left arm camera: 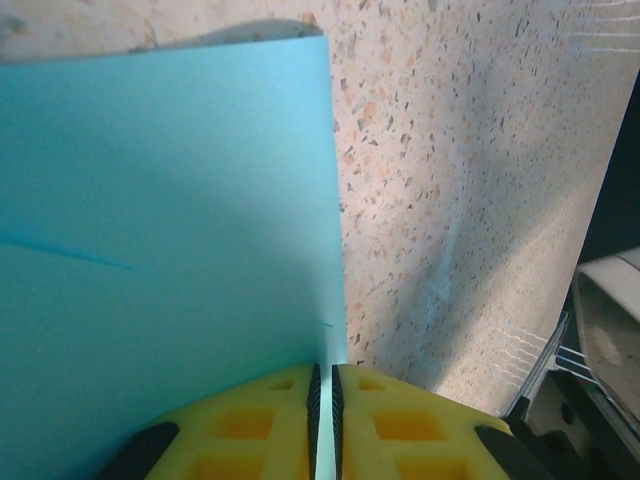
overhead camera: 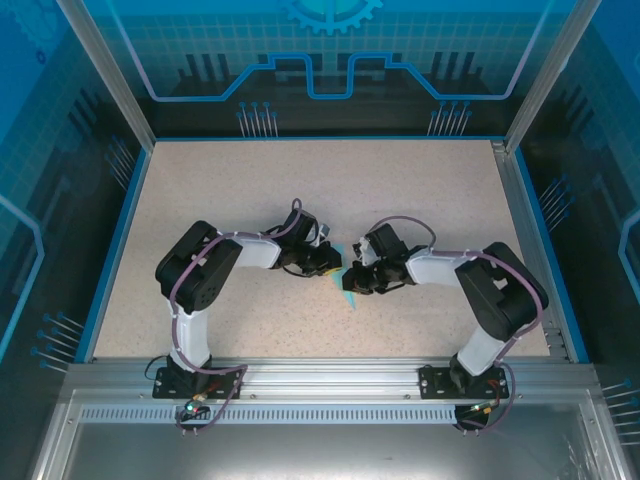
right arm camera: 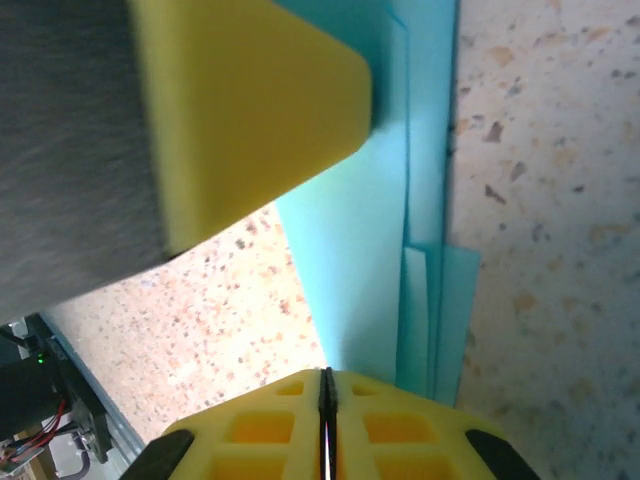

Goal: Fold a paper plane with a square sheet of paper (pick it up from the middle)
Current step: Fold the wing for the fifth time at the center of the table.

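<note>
Down at the near edge, both arm bases sit bolted to the aluminium rail (overhead camera: 330,375), cables looping beside them. From there the left arm (overhead camera: 200,280) rises, folds at a black elbow and reaches inward on a white forearm. Opposite, the right arm (overhead camera: 490,290) mirrors it, so the two wrists meet nose to nose mid-table.

Look at the left gripper (left arm camera: 323,395): its yellow, waffle-cut fingers (left arm camera: 250,430) are pressed together on the edge of the sheet of paper (left arm camera: 160,250), a thin cyan sliver showing in the seam. It's smooth, matt, light-blue stuff, with one straight edge and a faint crease across it.

Same story at the right gripper (right arm camera: 325,395), fingers pinched tight and the paper running straight into the join. From that side you see layers, overlapping flaps with sharp, stepped edges, and one blurred yellow pad (right arm camera: 250,100) of the other gripper looming close.

So the paper hangs between the two grippers at the table's middle; whether its lower tip touches down, I can't tell. Underneath, the table (overhead camera: 250,180) is speckled beige, terrazzo-like, blue-bordered. Beyond stand glossy blue panels (overhead camera: 330,60) with circuit-style lines.
</note>
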Controlling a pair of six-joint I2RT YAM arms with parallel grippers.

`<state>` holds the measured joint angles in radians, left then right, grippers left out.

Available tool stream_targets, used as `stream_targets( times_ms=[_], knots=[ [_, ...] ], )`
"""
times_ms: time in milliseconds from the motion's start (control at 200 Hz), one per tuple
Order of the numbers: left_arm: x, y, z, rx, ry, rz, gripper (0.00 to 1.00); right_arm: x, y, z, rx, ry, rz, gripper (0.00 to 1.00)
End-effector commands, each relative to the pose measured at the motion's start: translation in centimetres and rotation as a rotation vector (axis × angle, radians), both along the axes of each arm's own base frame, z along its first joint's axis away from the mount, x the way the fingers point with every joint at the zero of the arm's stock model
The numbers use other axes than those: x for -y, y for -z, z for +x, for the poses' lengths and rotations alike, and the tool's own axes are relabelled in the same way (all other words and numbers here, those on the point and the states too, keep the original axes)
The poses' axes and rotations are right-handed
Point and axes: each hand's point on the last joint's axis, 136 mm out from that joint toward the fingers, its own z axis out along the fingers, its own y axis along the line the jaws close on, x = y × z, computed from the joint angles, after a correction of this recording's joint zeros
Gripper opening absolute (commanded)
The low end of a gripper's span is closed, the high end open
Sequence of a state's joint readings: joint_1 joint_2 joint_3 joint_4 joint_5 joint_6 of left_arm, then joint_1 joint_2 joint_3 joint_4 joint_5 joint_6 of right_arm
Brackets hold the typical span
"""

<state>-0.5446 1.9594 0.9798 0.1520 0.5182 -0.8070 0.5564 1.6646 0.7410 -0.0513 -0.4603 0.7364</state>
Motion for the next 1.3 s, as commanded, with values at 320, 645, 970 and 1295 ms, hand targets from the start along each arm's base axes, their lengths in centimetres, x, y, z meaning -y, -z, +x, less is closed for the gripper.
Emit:
stream_targets(
  times_ms=[320,645,970,1295],
  knots=[
    [-2.1,3.9,-1.6,-0.084,-0.030,0.127,0.16,-0.6,2.6,-1.0,-0.082,-0.057,-0.112,0.11],
    [-2.9,4.8,-2.0,-0.099,-0.031,0.174,0.14,1.2,2.9,-2.4,-0.085,-0.050,-0.157,0.12],
    [-2.9,4.8,-1.9,-0.095,-0.033,0.181,0.14,1.6,1.7,-3.4,-0.075,-0.072,-0.146,0.14],
    [-2.9,4.6,-1.9,-0.095,-0.025,0.180,0.14,-1.2,-1.6,-3.0,0.019,-0.179,-0.124,0.15]
  ],
)
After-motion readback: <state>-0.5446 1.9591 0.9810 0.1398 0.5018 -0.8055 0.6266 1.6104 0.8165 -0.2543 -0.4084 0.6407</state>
